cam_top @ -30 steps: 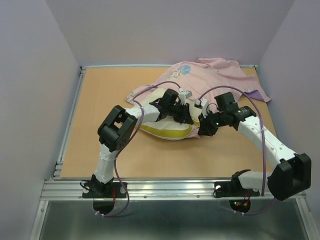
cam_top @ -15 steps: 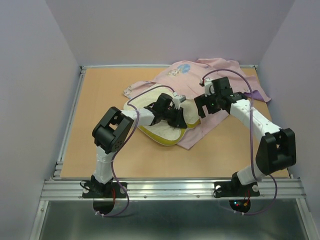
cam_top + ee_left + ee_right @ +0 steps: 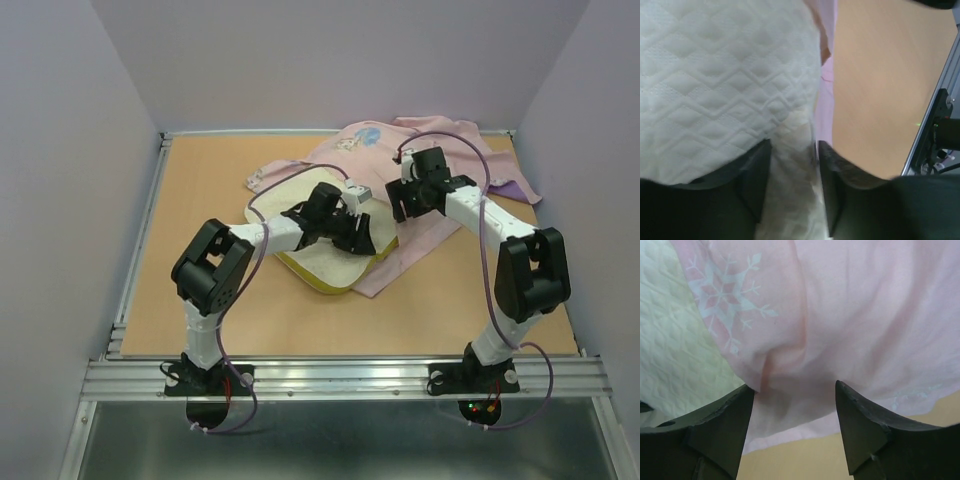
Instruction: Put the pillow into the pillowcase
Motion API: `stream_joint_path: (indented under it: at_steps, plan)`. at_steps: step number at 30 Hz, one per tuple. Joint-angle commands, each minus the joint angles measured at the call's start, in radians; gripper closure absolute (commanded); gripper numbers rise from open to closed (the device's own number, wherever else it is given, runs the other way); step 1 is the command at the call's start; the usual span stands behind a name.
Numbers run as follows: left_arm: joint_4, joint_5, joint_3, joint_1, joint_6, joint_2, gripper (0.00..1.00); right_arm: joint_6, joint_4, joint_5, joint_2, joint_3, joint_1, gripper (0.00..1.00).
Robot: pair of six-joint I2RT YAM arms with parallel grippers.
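The cream quilted pillow (image 3: 312,262) with its yellow side band lies mid-table, its right end on the lower flap of the pink pillowcase (image 3: 430,150). My left gripper (image 3: 358,238) sits at that end. In the left wrist view its jaws stand apart, and the left gripper (image 3: 794,144) straddles the pillow (image 3: 715,75) edge, with a strip of pillowcase (image 3: 826,75) beside it. My right gripper (image 3: 405,208) hovers over the case. Seen from the right wrist, the right gripper (image 3: 794,386) is open above the snowflake-printed pillowcase (image 3: 865,315), holding nothing, with the pillow (image 3: 665,355) at the left.
The wooden table (image 3: 220,180) has a metal rail (image 3: 140,240) along its left side and front edge. Purple walls close in the back and both sides. The bulk of the case bunches at the back right, with a printed figure (image 3: 360,138) showing.
The right gripper let go of the case near the pillow's end, opened, and drew back towards the back. The left gripper's jaws widened. The pillow shifted slightly left.
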Motion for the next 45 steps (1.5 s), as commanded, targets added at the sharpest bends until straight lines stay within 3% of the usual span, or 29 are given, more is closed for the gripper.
stream_joint_path:
  at_steps: [1,5,10,12,13,14,15,17,20,22,27,30,35,41,44,45]
  plan:
    - [-0.088,-0.049,0.013,-0.005,0.153,-0.166,0.37,0.008,0.045,-0.018,0.028,0.055,0.002,0.32]
    - [-0.266,-0.187,0.042,-0.011,0.262,-0.251,0.33,0.013,0.045,-0.021,0.045,0.075,0.002,0.59]
    - [-0.450,-0.385,0.009,-0.010,0.382,-0.232,0.34,0.019,0.045,-0.053,0.033,0.090,0.002,0.77]
    - [-0.446,-0.389,-0.040,-0.007,0.374,-0.202,0.43,0.022,0.042,-0.082,0.023,0.089,0.002,0.86]
    - [-0.432,-0.343,-0.054,0.007,0.359,-0.188,0.47,0.024,0.039,-0.093,0.020,0.089,0.002,0.89]
    - [-0.411,-0.311,-0.080,0.016,0.339,-0.154,0.51,0.024,0.036,-0.131,0.017,0.087,0.002,0.98]
    - [-0.354,-0.272,-0.090,0.030,0.316,-0.139,0.59,0.022,0.031,-0.157,0.014,0.087,0.001,0.99]
    - [-0.235,-0.131,-0.108,0.079,0.230,-0.104,0.67,0.022,0.002,-0.271,0.002,0.093,0.002,0.99]
    - [-0.057,0.019,-0.117,0.117,0.091,-0.081,0.91,0.037,-0.037,-0.464,-0.026,0.086,0.011,0.99]
    - [0.011,0.056,-0.114,0.120,0.040,-0.080,1.00,0.053,-0.064,-0.564,-0.038,0.070,0.045,0.99]
    - [0.112,0.107,-0.088,0.130,-0.092,-0.062,1.00,0.076,-0.114,-0.811,-0.127,-0.045,0.197,0.99]
    - [0.131,0.108,-0.107,0.133,-0.112,-0.067,1.00,0.103,-0.117,-0.868,-0.133,-0.069,0.203,1.00]
    - [0.155,0.087,-0.171,0.137,-0.132,-0.106,1.00,0.057,-0.131,-0.787,-0.107,-0.046,0.165,1.00]
    - [0.188,0.095,-0.214,0.142,-0.158,-0.142,1.00,0.027,-0.146,-0.725,-0.099,-0.149,0.137,0.99]
    - [0.169,0.086,-0.206,0.142,-0.135,-0.148,1.00,-0.018,-0.198,-0.699,-0.105,-0.129,0.134,0.80]
    - [0.127,0.081,-0.196,0.142,-0.096,-0.159,1.00,-0.033,-0.247,-0.669,-0.109,-0.100,0.131,0.64]
